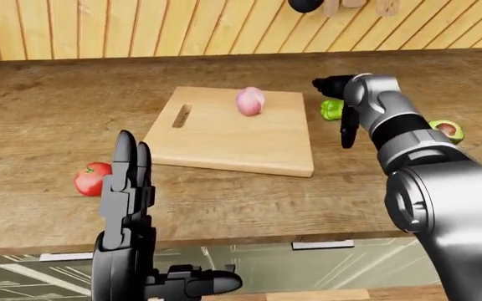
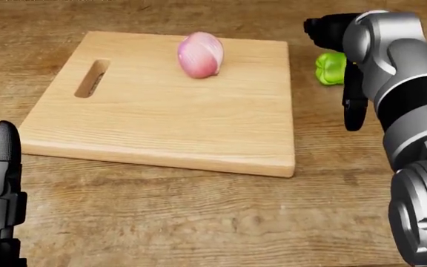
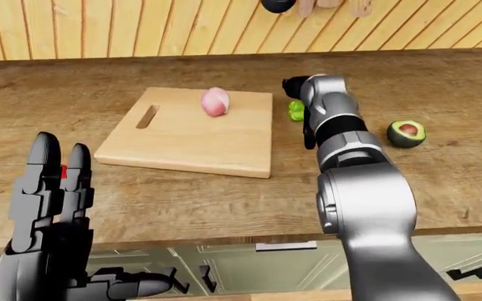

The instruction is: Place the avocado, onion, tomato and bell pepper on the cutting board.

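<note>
Resting near the top edge of the cutting board (image 2: 161,105), the pink onion (image 2: 201,54) is the only one of the four items on the wood. The green bell pepper (image 2: 329,69) sits on the wooden counter (image 2: 199,222) just beside the board's right edge, partly hidden by the right arm. The right hand (image 2: 347,72) hangs over the pepper: a dark finger (image 2: 354,108) points down the view and another dark part juts left above the pepper, but whether the fingers touch or close on it cannot be told. In the left-eye view, the tomato (image 1: 91,179) lies on the counter left of the board, just beside the raised left hand (image 1: 128,207), whose fingers stand straight, close together, holding nothing. The halved avocado (image 3: 407,133) lies well right of the board.
</note>
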### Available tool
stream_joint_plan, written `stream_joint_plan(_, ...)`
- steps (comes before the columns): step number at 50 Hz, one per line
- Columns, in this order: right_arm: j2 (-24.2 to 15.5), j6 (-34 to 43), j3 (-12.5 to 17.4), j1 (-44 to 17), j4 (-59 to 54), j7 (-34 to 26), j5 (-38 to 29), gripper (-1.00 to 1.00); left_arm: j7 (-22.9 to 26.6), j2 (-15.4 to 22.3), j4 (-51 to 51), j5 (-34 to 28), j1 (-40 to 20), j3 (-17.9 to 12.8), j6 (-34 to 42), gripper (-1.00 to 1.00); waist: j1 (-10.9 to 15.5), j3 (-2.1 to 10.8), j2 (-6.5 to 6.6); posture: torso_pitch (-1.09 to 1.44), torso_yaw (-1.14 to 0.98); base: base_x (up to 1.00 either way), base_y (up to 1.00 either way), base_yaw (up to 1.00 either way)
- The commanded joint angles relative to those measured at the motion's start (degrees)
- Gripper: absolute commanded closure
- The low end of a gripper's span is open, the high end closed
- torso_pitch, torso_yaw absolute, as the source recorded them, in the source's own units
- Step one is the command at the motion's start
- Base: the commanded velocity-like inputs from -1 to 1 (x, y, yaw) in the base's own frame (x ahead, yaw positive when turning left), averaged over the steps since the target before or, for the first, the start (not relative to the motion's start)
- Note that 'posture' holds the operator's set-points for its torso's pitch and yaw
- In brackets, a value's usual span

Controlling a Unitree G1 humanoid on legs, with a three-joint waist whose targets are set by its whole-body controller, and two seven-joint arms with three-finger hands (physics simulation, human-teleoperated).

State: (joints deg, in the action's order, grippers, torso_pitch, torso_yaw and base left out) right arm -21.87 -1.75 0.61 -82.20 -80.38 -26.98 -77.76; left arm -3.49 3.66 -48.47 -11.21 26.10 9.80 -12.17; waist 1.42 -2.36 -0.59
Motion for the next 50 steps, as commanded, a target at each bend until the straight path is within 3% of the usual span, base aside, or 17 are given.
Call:
stream_joint_plan(1, -0.65, 0.13, 0.15, -1.80, 1.80, 0.50, -0.10, -1.00, -0.22, -0.02, -2.34, -0.04, -0.23, 0.02, -1.48, -1.00, 0.01, 1.21, -0.07, 0.00, 0.00, 0.00, 0.00, 0.00)
stream_joint_plan(6, -0.92, 0.48, 0.71, -1.54, 1.85, -0.47, 0.44, -1.00, -0.32, 0.01, -2.29, -0.18, -0.16, 0.19, -1.54, -1.00, 0.06, 1.29, -0.15, 0.00, 0.00, 0.00, 0.00, 0.00)
stream_joint_plan(7, -0.88, 1.00, 1.00, -1.48, 1.89, -1.04, 0.89, 0.26, -0.36, 0.02, -2.27, -0.21, -0.14, 0.20, -1.58, -1.00, 0.08, 1.32, -0.17, 0.00, 0.00, 0.00, 0.00, 0.00)
stream_joint_plan(8, -0.82, 1.67, 1.33, -1.42, 1.93, -1.72, 1.46, 1.00, -0.38, 0.04, -2.27, -0.20, -0.12, 0.21, -1.60, -1.00, 0.10, 1.27, -0.19, 0.00, 0.00, 0.00, 0.00, 0.00)
stream_joint_plan(23, -1.54, 0.20, 1.20, -0.48, 1.89, -1.65, 3.37, 1.00, -0.57, 0.11, -2.23, -0.28, -0.15, 0.27, -1.55, -1.00, 0.13, 1.49, -0.33, 0.00, 0.00, 0.00, 0.00, 0.00)
stream_joint_plan(28, -2.09, 2.02, 5.64, -8.16, 2.36, 8.32, 10.14, 1.00, -0.62, 0.12, -2.29, -0.29, -0.14, 0.33, -1.49, -1.00, 0.10, 1.67, -0.34, 0.00, 0.00, 0.00, 0.00, 0.00)
stream_joint_plan(37, -1.94, 3.03, 6.86, -16.31, 2.97, 29.55, 18.43, 1.00, -0.78, 0.23, -1.97, -0.70, -0.27, 0.60, -1.67, -1.00, 0.21, 0.64, 0.32, 0.00, 0.00, 0.00, 0.00, 0.00)
stream_joint_plan(47, 2.53, -1.15, 4.17, -15.30, 3.45, 25.03, 23.52, 1.00, -0.86, 0.28, -1.98, -0.81, -0.12, 0.61, -1.91, -1.00, -0.14, 0.68, -0.03, 0.00, 0.00, 0.00, 0.00, 0.00)
stream_joint_plan(50, 3.98, 1.04, 2.78, -14.64, 3.50, 23.23, 23.06, 1.00, -0.86, 0.30, -1.97, -0.72, -0.12, 0.53, -1.88, -1.00, -0.14, 0.70, -0.02, 0.00, 0.00, 0.00, 0.00, 0.00)
